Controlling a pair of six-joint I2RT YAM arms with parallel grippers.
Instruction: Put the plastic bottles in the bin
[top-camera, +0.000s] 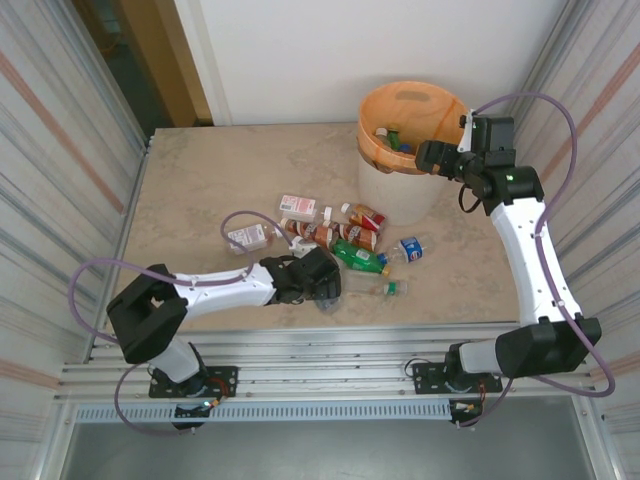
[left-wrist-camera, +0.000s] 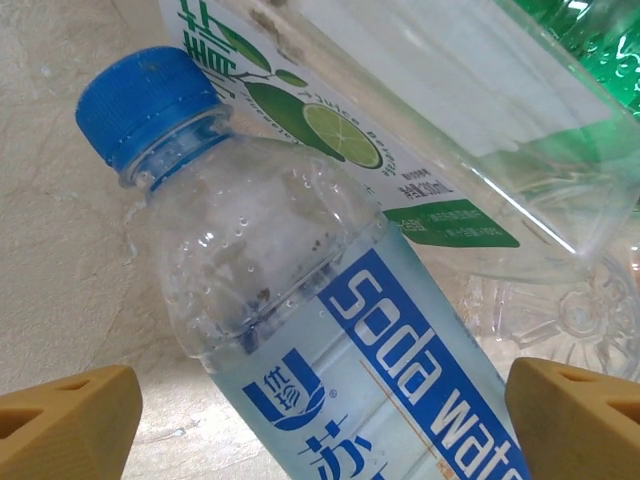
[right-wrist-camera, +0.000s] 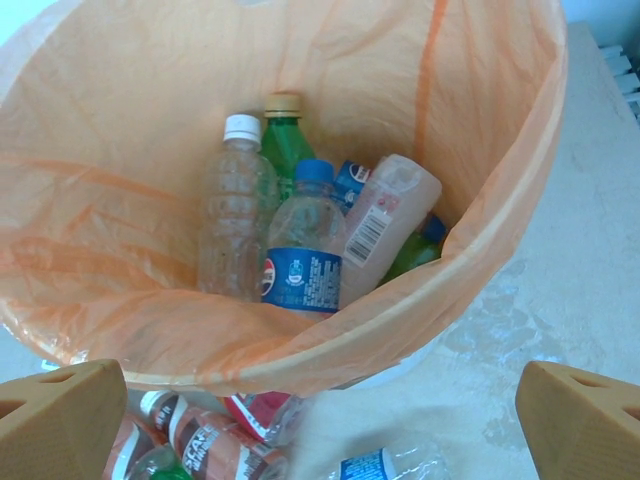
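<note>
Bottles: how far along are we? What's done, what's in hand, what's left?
Done: several bottles lie in the bin; the right gripper hangs open and empty by its rim. In hand: the left gripper is open astride a blue-capped soda water bottle, not gripping it. Left: that one plus a cluster of bottles on the table.

Table (top-camera: 200, 190): beige marble-patterned top, matte, evenly lit, shadows soft. White back wall (top-camera: 300, 50) behind it, wood-toned door frame (top-camera: 185, 60) at the far left corner; ribbed translucent side panels stand on the left (top-camera: 50, 150) and right (top-camera: 600, 120). Aluminium rails (top-camera: 330, 365) run along the near edge, grey metal tray (top-camera: 300, 450) below them
</note>
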